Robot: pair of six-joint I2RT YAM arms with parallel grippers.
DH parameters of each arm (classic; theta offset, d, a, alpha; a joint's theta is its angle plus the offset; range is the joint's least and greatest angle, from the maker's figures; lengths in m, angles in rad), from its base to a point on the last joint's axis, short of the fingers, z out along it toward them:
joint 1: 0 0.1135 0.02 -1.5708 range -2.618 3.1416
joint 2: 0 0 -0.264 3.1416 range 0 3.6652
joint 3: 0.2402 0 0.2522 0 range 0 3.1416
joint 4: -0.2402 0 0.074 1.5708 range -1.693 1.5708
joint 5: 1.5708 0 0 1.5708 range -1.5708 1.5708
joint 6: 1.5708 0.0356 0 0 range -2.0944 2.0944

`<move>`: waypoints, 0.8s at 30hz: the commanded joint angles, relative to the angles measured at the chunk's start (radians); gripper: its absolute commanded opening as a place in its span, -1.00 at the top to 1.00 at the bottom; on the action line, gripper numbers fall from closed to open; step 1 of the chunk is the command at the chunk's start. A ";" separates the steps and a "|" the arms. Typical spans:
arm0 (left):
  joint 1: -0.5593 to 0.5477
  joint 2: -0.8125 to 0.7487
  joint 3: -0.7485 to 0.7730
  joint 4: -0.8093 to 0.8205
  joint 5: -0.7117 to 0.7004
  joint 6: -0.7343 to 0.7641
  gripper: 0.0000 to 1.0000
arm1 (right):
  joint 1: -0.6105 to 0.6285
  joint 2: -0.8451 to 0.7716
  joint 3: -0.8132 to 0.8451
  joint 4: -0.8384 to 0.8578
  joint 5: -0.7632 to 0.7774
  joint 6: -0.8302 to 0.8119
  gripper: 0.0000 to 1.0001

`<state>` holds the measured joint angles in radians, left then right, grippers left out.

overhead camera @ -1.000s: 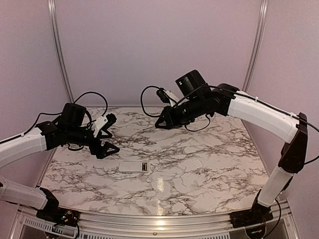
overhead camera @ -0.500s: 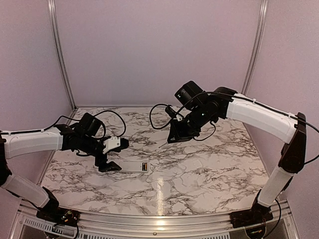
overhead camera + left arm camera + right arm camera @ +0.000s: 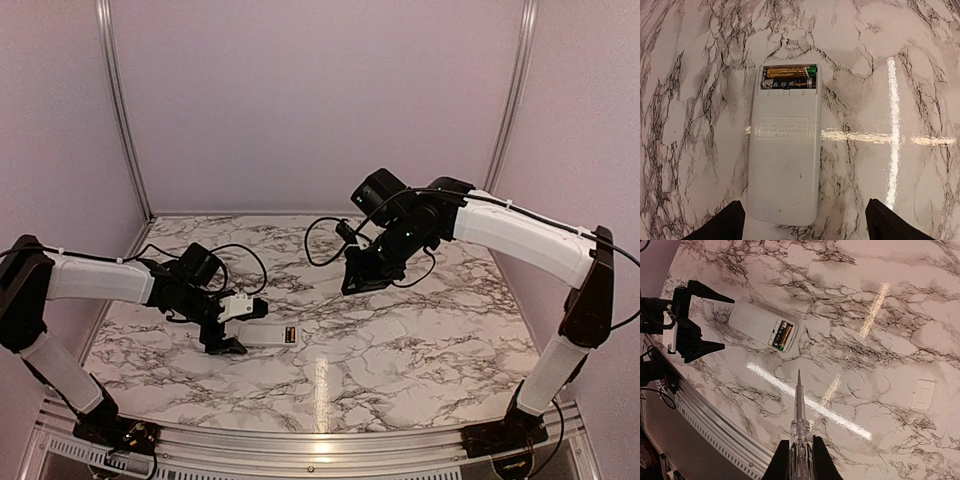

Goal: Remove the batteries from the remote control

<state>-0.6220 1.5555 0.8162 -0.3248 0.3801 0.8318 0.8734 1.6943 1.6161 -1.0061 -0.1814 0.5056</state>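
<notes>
White remote control (image 3: pixel 270 335) lies flat on the marble-patterned table (image 3: pixel 420 370), back side up, in the same spot and at the same angle as one second ago. Its battery recess is uncovered at the end turned away from the left arm. Both batteries (image 3: pixel 788 78) sit side by side in the recess, gold and dark, crosswise to the remote's length.

Left gripper (image 3: pixel 240 325): one second ago it hung beyond the remote's closed end, raised and clear of it. Half a second ago it had come close to that end. Now it is low over the closed end, spread wide, with one finger on each side of the remote. The left wrist view shows both fingertips (image 3: pixel 730 222) outside the remote's long edges; the gap is narrower on one side, and no contact is visible. Nothing is held.

Right gripper (image 3: pixel 800 460): closed on a clear pointed tool (image 3: pixel 799 410), whose tip aims toward the remote's recess end but stops well short of it, above the table. Since one second ago this arm has come lower and tilted downward; since half a second ago it has shifted only slightly. It hangs on the far side of the remote from the arm bases.

Cover plate (image 3: pixel 923 395): flat on the table, well apart from the remote, past its recess end.
</notes>
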 commanded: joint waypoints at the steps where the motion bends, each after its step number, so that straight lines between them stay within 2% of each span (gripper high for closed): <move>1: -0.004 0.044 0.024 0.087 -0.009 0.008 -0.75 | 0.011 -0.031 -0.012 0.001 -0.011 0.020 1.00; 12: -0.001 0.174 0.159 -0.012 -0.028 0.048 -0.73 | 0.011 -0.032 -0.001 0.008 -0.038 0.026 1.00; 24: -0.034 0.269 0.235 -0.128 -0.035 0.051 -0.69 | 0.005 -0.004 0.062 -0.031 -0.016 0.002 1.00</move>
<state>-0.6434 1.7908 1.0283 -0.3874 0.3542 0.8803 0.8734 1.6871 1.6413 -1.0206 -0.2146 0.5194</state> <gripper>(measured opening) 0.849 0.113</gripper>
